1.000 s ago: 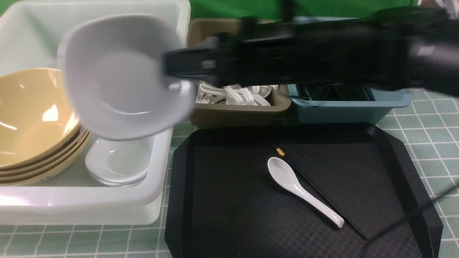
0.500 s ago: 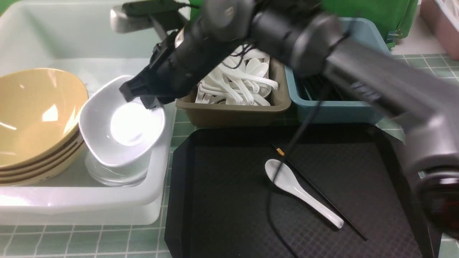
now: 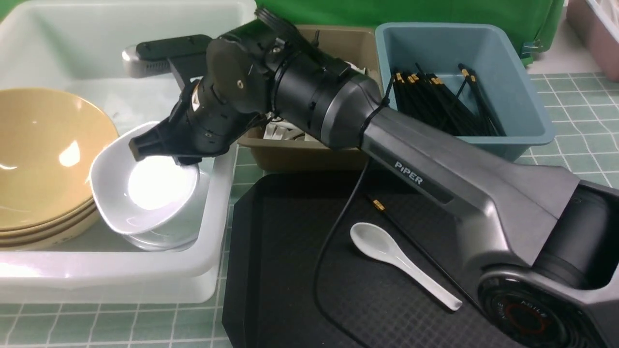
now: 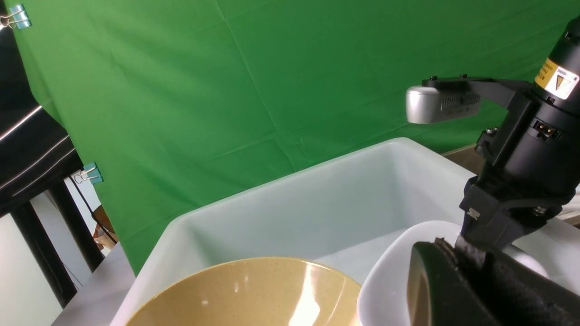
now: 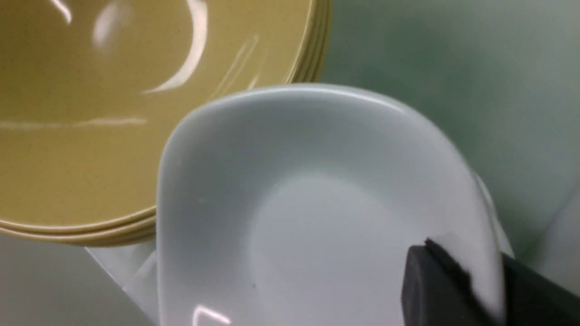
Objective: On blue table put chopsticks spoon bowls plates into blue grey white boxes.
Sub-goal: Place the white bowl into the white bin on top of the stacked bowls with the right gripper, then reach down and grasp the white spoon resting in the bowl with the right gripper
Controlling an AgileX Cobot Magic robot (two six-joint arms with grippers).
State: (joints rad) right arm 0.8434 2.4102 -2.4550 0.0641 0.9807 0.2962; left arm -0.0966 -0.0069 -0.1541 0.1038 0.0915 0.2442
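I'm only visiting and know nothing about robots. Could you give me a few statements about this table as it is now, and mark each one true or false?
1. The blue bin holds black chopsticks. True.
2. Nothing is left on the black tray. False: a white spoon lies on it.
3. The right tool is at the rim of a white dish inside the white tub. True.
4. The yellow bowls are stacked in the blue bin. False: they sit in the white tub, beside the white dish.
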